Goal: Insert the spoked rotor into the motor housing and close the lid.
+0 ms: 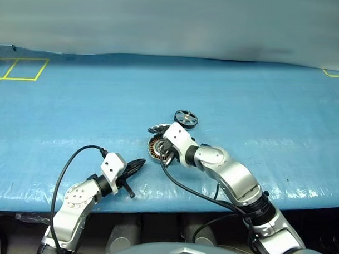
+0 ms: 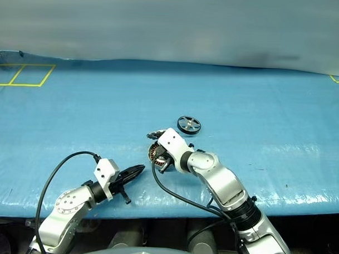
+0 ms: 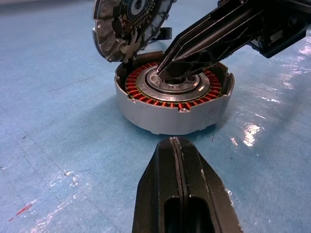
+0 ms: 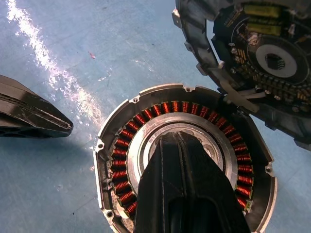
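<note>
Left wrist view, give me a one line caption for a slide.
Shut right gripper pokes into the open motor housing, lid tilted behind it, shut left gripper waiting in front.

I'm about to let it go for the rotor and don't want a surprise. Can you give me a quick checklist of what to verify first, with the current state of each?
1. Motor housing sits open side up on the table: ok.
2. Lid swung open, propped at the housing's edge: ok.
3. Housing cavity free: not ok; the shut right gripper has its tip at the centre hub.
4. Spoked rotor lies flat on the table beyond the housing, ungrasped: ok.
5. Left gripper shut, empty, short of the housing: ok.
6. Wire between lid and housing out of the rotor's way: cannot tell.
</note>
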Motion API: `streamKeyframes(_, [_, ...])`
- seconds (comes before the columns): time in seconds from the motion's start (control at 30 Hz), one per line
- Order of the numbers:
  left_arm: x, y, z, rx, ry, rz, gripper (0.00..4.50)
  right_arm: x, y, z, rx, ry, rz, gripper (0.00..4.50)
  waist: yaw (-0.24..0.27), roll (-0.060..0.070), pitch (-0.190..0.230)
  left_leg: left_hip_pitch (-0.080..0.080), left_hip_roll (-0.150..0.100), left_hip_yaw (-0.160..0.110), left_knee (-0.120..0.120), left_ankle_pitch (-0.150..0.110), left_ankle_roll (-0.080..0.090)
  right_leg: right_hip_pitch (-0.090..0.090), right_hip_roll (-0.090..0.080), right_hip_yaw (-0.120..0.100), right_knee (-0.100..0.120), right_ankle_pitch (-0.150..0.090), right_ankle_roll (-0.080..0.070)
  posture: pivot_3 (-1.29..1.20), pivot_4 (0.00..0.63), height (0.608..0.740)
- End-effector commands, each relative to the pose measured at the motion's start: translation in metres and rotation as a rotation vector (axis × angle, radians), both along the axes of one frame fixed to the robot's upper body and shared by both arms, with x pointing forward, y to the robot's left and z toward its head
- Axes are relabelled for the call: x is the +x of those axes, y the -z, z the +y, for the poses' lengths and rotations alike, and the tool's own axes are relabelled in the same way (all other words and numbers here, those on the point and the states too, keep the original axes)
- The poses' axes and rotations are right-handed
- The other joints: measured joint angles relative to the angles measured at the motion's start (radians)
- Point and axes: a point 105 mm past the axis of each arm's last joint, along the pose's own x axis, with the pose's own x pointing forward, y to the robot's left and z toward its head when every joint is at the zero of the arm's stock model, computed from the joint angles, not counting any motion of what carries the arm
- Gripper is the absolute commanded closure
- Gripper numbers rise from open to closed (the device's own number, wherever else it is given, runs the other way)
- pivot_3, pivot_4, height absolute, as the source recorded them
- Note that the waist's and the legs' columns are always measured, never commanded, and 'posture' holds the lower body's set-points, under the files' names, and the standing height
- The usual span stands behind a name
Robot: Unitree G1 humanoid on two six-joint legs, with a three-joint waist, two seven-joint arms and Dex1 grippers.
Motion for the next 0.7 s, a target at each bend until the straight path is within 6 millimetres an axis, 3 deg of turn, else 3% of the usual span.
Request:
streamKeyframes(0.03, [-0.001, -0.013, -0.002, -0.019, 0.019, -0.042, 4.5, 0.003, -0.009, -0.004, 0.022, 0.012, -0.034, 4.47, 0.0, 0.0, 0.0, 0.0, 0.0, 0.0, 0.0, 0.0, 0.0, 0.0, 0.0, 0.0, 0.0, 0.0, 0.0, 0.0, 0.15, 0.74])
streamKeyframes(0.37, [-0.004, -0.012, 0.0, -0.012, 0.02, -0.031, 4.5, 0.004, -0.005, -0.015, 0.009, 0.036, -0.023, 4.47, 0.0, 0.0, 0.0, 0.0, 0.0, 0.0, 0.0, 0.0, 0.0, 0.0, 0.0, 0.0, 0.0, 0.0, 0.0, 0.0, 0.15, 0.74])
streamKeyframes(0.7, [-0.005, -0.012, 0.0, -0.008, 0.026, -0.028, 4.5, 0.0, -0.007, -0.012, 0.024, 0.017, -0.018, 4.47, 0.0, 0.0, 0.0, 0.0, 0.0, 0.0, 0.0, 0.0, 0.0, 0.0, 0.0, 0.0, 0.0, 0.0, 0.0, 0.0, 0.15, 0.74])
